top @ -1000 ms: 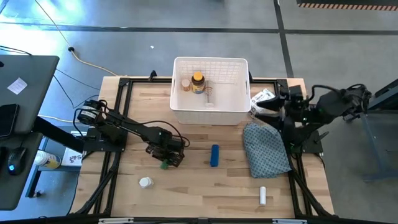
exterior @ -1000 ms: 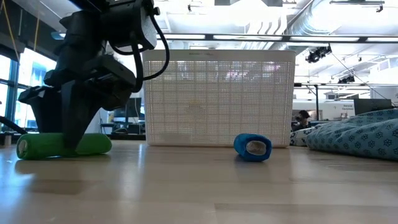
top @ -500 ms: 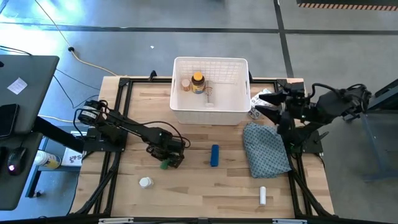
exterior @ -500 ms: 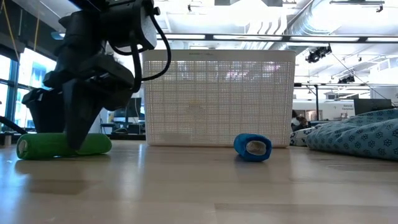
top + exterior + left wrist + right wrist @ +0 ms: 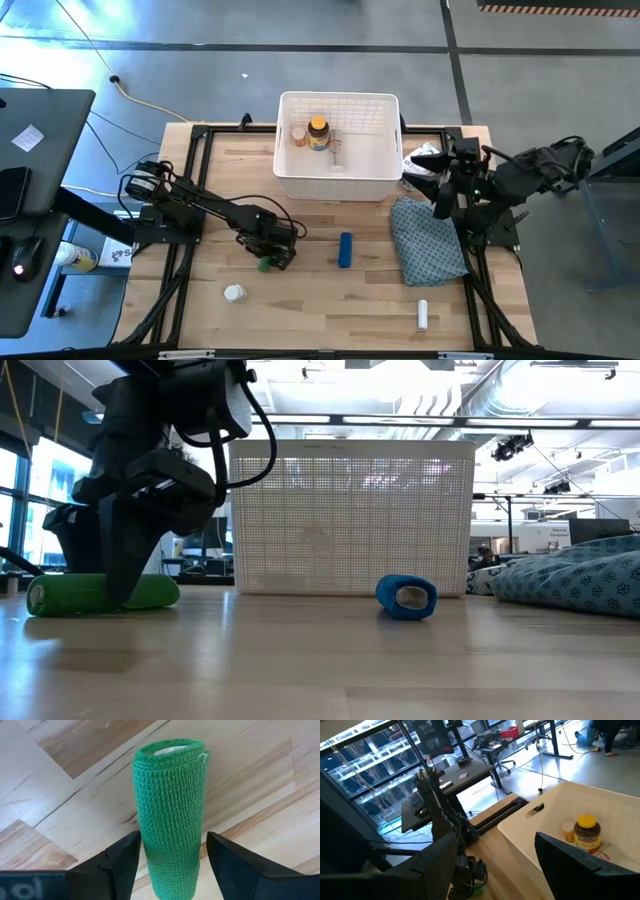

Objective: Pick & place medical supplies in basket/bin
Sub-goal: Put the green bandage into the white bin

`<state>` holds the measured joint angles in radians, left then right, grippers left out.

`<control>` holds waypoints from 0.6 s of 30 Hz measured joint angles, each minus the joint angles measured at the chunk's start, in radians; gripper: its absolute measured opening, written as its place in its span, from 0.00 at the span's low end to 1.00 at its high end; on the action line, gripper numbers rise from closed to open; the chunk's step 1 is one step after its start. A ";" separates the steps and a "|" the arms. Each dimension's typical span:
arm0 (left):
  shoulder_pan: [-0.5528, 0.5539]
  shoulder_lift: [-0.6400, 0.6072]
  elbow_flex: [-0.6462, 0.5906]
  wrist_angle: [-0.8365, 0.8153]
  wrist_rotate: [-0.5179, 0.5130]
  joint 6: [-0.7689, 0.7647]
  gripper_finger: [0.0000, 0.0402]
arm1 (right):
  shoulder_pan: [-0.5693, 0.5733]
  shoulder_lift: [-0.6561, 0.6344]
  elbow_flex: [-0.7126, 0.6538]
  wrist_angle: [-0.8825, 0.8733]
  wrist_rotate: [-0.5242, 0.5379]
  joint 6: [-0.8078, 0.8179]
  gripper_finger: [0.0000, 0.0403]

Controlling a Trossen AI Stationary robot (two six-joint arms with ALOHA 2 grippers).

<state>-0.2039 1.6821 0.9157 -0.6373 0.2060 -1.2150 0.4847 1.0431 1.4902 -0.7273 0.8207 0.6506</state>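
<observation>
**Left gripper straddles the green roll**

The left gripper [image 5: 268, 262] is down on the table [image 5: 330, 310], its fingers [image 5: 120, 862] either side of the green roll [image 5: 170, 840], which lies flat; whether they pinch it, I cannot tell. The right gripper [image 5: 438, 185] hangs spread and empty beside the white bin [image 5: 338, 185], near the crinkly packet [image 5: 425, 157]. An amber bottle [image 5: 318, 132] stands in the bin. The blue roll [image 5: 345, 250] lies between the green roll and the patterned cloth [image 5: 428, 240].
</observation>
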 joint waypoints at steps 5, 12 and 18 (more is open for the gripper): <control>0.000 0.000 0.000 0.005 -0.003 0.001 0.64 | 0.000 -0.005 0.000 0.000 -0.002 -0.002 0.64; 0.001 0.000 0.000 0.008 0.005 -0.021 0.65 | 0.000 -0.006 0.000 -0.013 -0.048 -0.020 0.64; 0.001 0.000 -0.002 0.036 0.002 -0.076 0.65 | 0.000 -0.018 0.000 -0.016 -0.076 -0.030 0.64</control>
<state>-0.2028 1.6821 0.9136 -0.6012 0.2081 -1.2912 0.4847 1.0256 1.4902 -0.7433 0.7445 0.6205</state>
